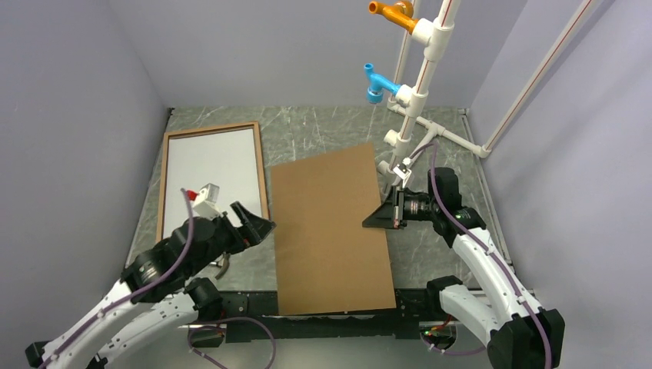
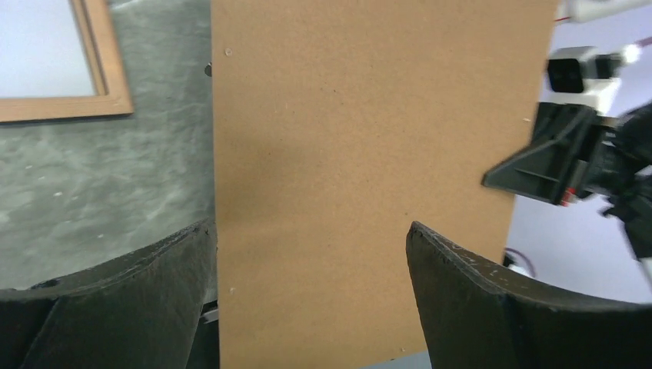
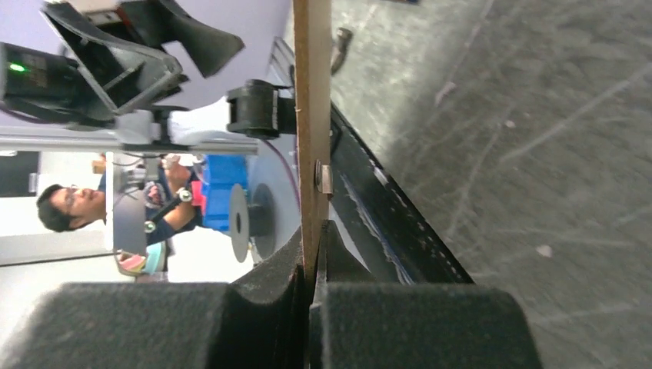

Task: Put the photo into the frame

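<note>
The frame [image 1: 264,173] lies flat at the back left, brown wood face up. The photo [image 1: 211,169] fills its opening, white back up, print side hidden. A plain brown backing board [image 1: 330,231] spans the table's middle. My right gripper [image 1: 369,223] is shut on the board's right edge, and the right wrist view shows the thin board [image 3: 311,92] pinched between the jaws of the right gripper [image 3: 314,231]. My left gripper [image 1: 255,219] stands open at the board's left edge, holding nothing. In the left wrist view, the left gripper [image 2: 311,231] has the board [image 2: 369,115] beyond its spread fingers and the frame's corner [image 2: 104,69] at top left.
A white PVC pipe stand [image 1: 419,92] with an orange fitting [image 1: 392,11] and a blue fitting [image 1: 377,83] rises at the back right. Grey walls close in three sides. The board's near end overhangs the black rail [image 1: 338,323] at the table's front edge.
</note>
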